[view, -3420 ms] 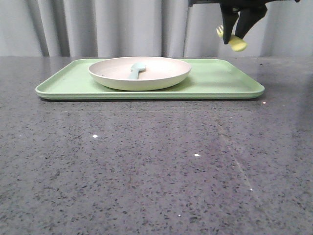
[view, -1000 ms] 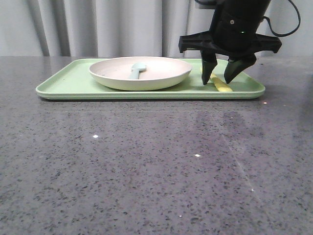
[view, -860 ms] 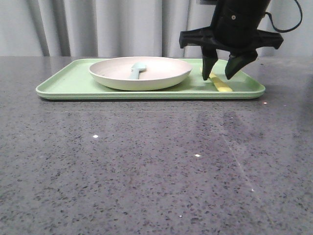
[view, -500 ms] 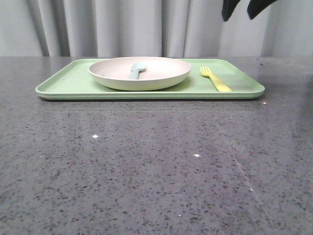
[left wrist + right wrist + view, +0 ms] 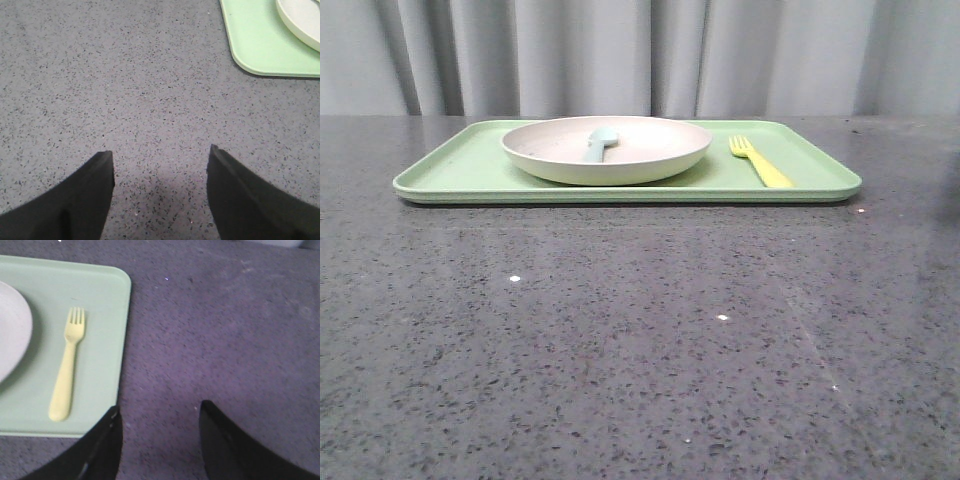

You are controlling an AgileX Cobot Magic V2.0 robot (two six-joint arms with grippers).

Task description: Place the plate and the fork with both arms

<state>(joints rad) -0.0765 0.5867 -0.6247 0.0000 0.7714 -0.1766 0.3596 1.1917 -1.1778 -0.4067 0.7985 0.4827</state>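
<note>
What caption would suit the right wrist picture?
Open right gripper above the counter, beside the yellow fork lying on the green tray.

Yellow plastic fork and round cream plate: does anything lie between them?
Nothing; only bare light-green tray separates fork from plate, in front view.

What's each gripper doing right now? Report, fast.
Left gripper: open, empty, over bare table.
Right gripper: open, empty; fork lies free on the tray.

The plate (image 5: 606, 149) and, right of it, the fork (image 5: 759, 161) lie on the green tray (image 5: 460, 168).
</note>
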